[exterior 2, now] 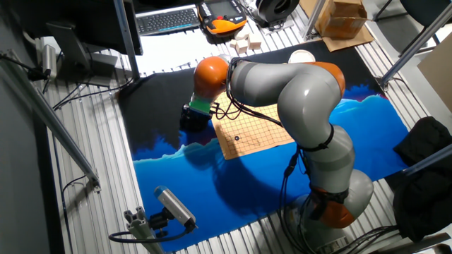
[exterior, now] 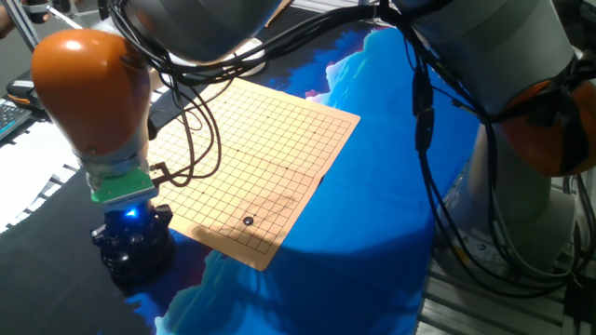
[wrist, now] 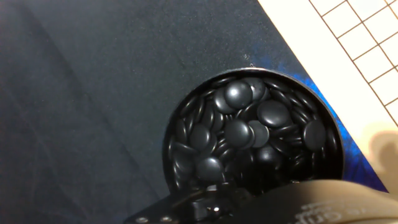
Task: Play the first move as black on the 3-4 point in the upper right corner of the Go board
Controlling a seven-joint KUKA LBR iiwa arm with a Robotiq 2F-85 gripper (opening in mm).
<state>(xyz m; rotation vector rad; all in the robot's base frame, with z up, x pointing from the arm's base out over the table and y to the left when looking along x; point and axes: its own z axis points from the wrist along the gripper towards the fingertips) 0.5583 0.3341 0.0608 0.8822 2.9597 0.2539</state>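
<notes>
A tan Go board (exterior: 270,140) lies on blue cloth. One black stone (exterior: 248,221) sits on a crossing close to the board's near corner, a few lines in from both edges; the same black stone (exterior 2: 237,138) shows in the other fixed view. I cannot count the lines well enough to name the 3-4 point. My gripper (exterior: 130,244) hangs off the board's left edge, right above a round black bowl (wrist: 171,134) filled with several black stones (wrist: 239,132). Only the hand's dark body (wrist: 211,202) shows in the hand view. Its fingers are hidden.
Black cables (exterior: 200,130) droop over the board's left part. Black cloth (wrist: 93,93) lies under the bowl, blue cloth (exterior: 372,186) under the board. A white bowl (exterior 2: 301,56), wooden blocks (exterior 2: 242,44), a keyboard (exterior 2: 169,20) and a cardboard box (exterior 2: 346,15) stand at the far side.
</notes>
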